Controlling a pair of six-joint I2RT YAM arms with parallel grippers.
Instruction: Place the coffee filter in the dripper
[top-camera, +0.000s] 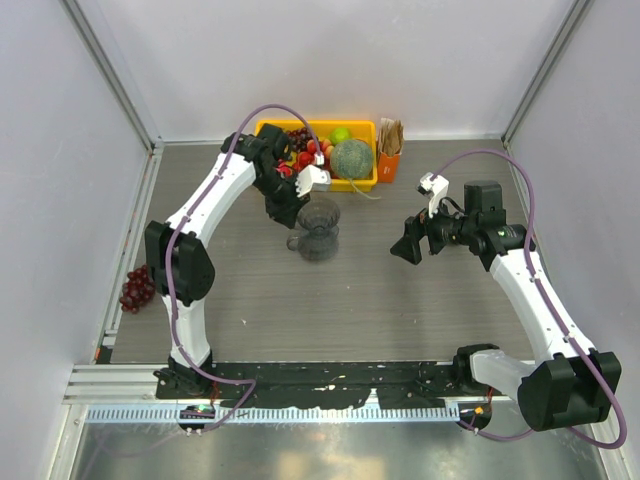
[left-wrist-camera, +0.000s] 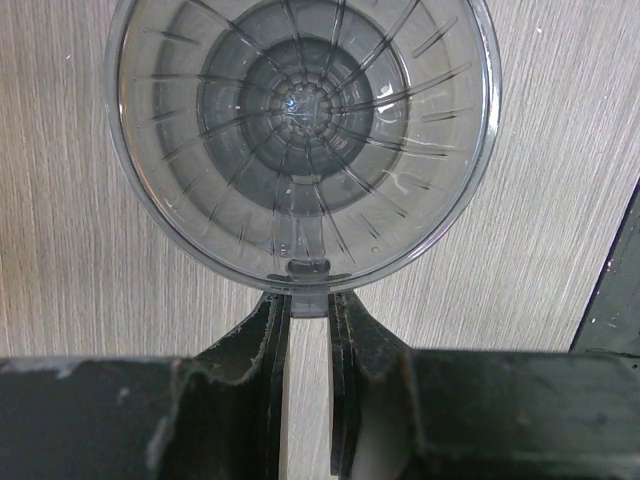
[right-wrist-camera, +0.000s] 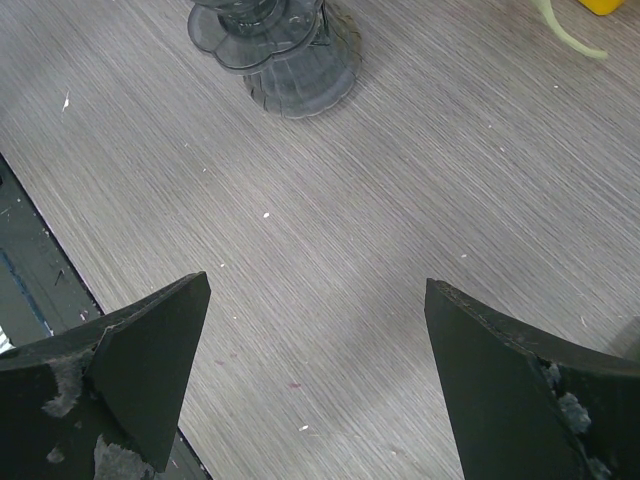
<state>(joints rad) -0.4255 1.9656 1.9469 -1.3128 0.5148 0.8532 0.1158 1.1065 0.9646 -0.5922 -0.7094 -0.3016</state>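
The dripper (top-camera: 318, 230) is a smoky-grey ribbed funnel cup standing upright on a glass pot in front of the yellow bin. In the left wrist view the dripper (left-wrist-camera: 300, 130) is seen from above and is empty. My left gripper (top-camera: 298, 212) reaches it from the far-left side. Its jaws (left-wrist-camera: 308, 302) press on both sides of the dripper's small handle. My right gripper (top-camera: 406, 247) is wide open and empty, hovering to the right of the dripper (right-wrist-camera: 282, 45); in its own wrist view my right gripper (right-wrist-camera: 316, 282) has mostly bare table under it. No single coffee filter is in view.
A yellow bin (top-camera: 268, 130) at the back holds fruit and a green melon (top-camera: 352, 158). An orange box with a bundle of brown papers (top-camera: 389, 150) stands to its right. A bunch of dark grapes (top-camera: 135, 288) lies at the left table edge. Walls enclose three sides.
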